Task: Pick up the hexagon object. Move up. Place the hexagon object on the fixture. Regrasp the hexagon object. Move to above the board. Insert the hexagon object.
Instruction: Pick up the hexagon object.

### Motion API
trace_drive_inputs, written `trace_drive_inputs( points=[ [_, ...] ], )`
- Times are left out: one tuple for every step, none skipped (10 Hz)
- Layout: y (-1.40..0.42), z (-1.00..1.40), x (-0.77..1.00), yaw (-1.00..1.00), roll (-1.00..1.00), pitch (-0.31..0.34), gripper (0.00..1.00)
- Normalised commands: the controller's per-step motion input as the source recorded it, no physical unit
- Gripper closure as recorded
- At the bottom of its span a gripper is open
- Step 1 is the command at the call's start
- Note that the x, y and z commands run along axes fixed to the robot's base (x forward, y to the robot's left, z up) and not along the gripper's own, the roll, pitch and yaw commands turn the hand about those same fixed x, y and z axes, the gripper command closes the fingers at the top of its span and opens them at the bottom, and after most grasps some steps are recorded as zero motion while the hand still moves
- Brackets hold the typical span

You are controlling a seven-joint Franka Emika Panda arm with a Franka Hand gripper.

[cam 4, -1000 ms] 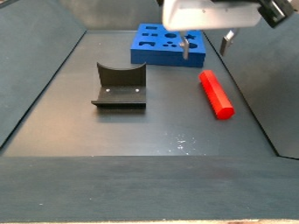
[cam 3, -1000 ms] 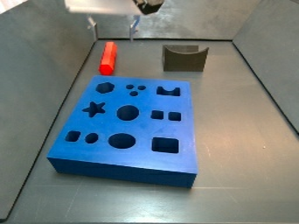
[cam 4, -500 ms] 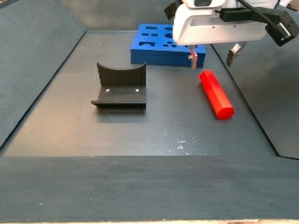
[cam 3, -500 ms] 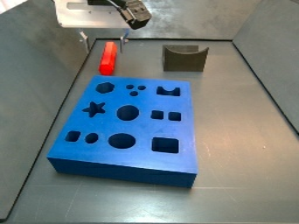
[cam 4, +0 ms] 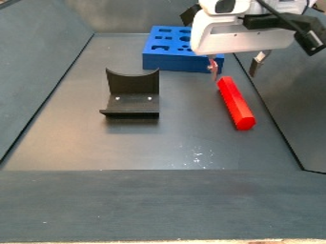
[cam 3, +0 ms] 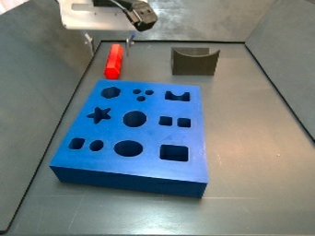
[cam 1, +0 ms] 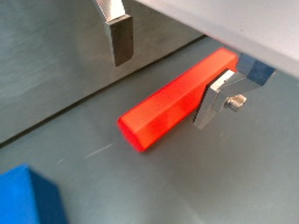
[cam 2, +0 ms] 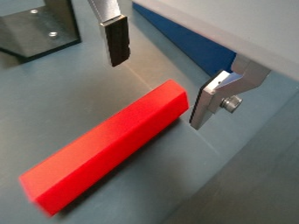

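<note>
One hexagon object (cam 4: 234, 102), a red bar, lies flat on the grey floor (cam 4: 152, 143), unheld. In a side view, one fixture (cam 4: 130, 93) sits at its 9 o'clock, well apart, and one blue board (cam 4: 173, 46) lies at about 11 o'clock. The single claw (cam 2: 163, 74) hangs above the bar's far end, spread wide: its two fingers (cam 2: 114, 39) straddle the bar without touching it in both wrist views. In a side view the claw (cam 3: 105, 39) sits at 12 o'clock of the board (cam 3: 135, 129).
</note>
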Motion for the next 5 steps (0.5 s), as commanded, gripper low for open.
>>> trace_drive_inputs(
  points=[
    [0.0, 0.0, 0.0, 0.0, 0.0, -0.021, 0.0],
    [0.0, -0.09, 0.0, 0.0, 0.01, 0.0, 0.0],
    [0.37, -0.48, 0.0, 0.0, -0.02, -0.033, 0.0],
    [0.09, -0.39, 0.0, 0.0, 0.0, -0.029, 0.0],
    [-0.01, -0.03, 0.0, 0.0, 0.0, 0.0, 0.0]
  ],
)
